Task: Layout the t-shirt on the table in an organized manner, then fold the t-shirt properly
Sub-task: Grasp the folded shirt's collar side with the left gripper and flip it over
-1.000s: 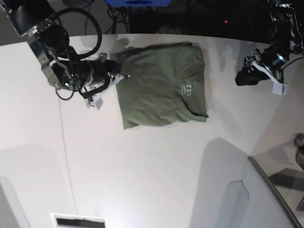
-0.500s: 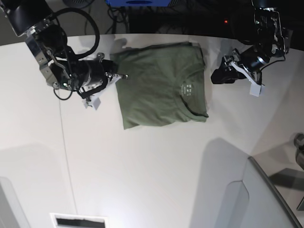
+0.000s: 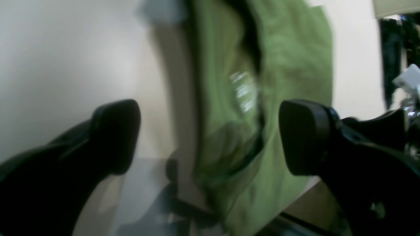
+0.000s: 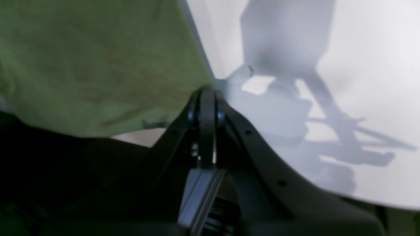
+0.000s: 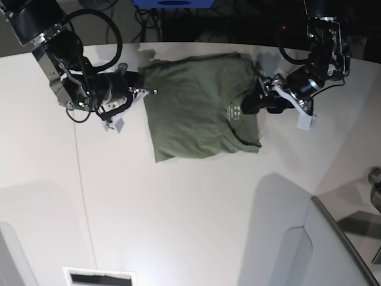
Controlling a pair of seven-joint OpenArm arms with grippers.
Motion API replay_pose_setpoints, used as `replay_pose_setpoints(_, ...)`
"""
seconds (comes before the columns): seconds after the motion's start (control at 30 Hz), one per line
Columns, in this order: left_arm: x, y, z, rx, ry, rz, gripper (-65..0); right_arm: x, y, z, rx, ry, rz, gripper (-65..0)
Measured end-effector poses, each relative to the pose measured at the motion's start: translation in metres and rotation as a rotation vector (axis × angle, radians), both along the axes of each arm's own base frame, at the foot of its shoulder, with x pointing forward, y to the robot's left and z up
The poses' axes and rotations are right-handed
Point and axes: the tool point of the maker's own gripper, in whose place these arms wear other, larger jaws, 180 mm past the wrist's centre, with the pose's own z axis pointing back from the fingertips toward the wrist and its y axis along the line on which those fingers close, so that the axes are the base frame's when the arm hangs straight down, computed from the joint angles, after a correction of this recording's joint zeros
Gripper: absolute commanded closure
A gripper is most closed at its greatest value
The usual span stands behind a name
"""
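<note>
The olive-green t-shirt (image 5: 199,110) lies folded into a rough rectangle on the white table (image 5: 178,208), near its far edge. Its neckline and white label (image 5: 236,111) face the right side. My left gripper (image 5: 250,104) hovers over that neckline edge with its jaws wide open. In the left wrist view the t-shirt (image 3: 292,65) runs between the black fingers (image 3: 115,137), blurred. My right gripper (image 5: 152,92) is shut, with its tip at the shirt's left edge. In the right wrist view the closed fingertips (image 4: 206,96) sit where the t-shirt (image 4: 98,65) meets the table (image 4: 344,49).
A grey-white raised panel with a dark rim (image 5: 336,250) fills the lower right corner. A thin dark seam (image 5: 83,196) runs down the table's left part. A white slotted piece (image 5: 98,277) sits at the bottom edge. Dark cables lie beyond the far edge.
My left arm swept in from the far right to the shirt's neckline edge, and its jaws opened wide. The right gripper shifted slightly up and left, still shut. The shirt has not moved.
</note>
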Motion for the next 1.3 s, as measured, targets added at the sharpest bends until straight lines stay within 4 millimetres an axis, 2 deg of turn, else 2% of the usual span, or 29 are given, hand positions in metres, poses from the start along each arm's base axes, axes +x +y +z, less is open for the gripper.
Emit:
replay_pose_setpoints(0.13,-0.001,-0.018,-0.013,-0.057,0.028,-0.011,-65.0,-0.001,0.006,0.000,0.025,-0.024,0.025,0.0)
replay_pose_setpoints(0.27,0.003,-0.032,-0.018,-0.108,0.008,-0.006,-65.0,0.001,0.004,-0.002,0.018,-0.058,0.005,0.0)
replay_pose_setpoints(0.47,-0.002,-0.058,-0.021,-0.143,0.012,-0.071,-65.0,0.000,0.003,-0.003,0.018,-0.054,0.002,0.0)
replay_pose_setpoints(0.53,-0.004,-0.068,-0.022,-0.149,0.017,-0.101,-56.1,0.000,0.003,-0.003,0.017,-0.054,0.000,0.0)
replay_pose_setpoints(0.77,-0.019,-0.072,-0.038,-0.095,0.101,-0.172,0.0,0.000,0.003,-0.003,0.018,-0.055,0.000,0.0)
replay_pose_setpoints(0.9,-0.005,-0.062,-0.034,-0.057,0.089,-0.189,0.0,0.000,0.002,-0.003,0.017,-0.054,-0.002,0.0)
replay_pose_setpoints(1.03,0.009,-0.031,-0.027,0.031,0.089,-0.215,0.0,0.000,0.001,-0.003,0.015,-0.056,-0.002,0.0)
replay_pose_setpoints(1.13,0.022,-0.008,-0.026,0.183,0.095,-0.311,0.0,0.002,0.001,-0.002,0.014,-0.060,-0.002,0.0)
replay_pose_setpoints(1.2,0.033,-0.007,-0.026,0.307,0.094,-0.433,0.0,0.003,0.001,-0.002,0.014,-0.063,-0.002,0.0)
replay_pose_setpoints(1.3,0.045,-0.022,-0.028,0.470,0.061,-0.634,0.0,0.009,0.001,0.000,0.014,-0.083,-0.007,0.0)
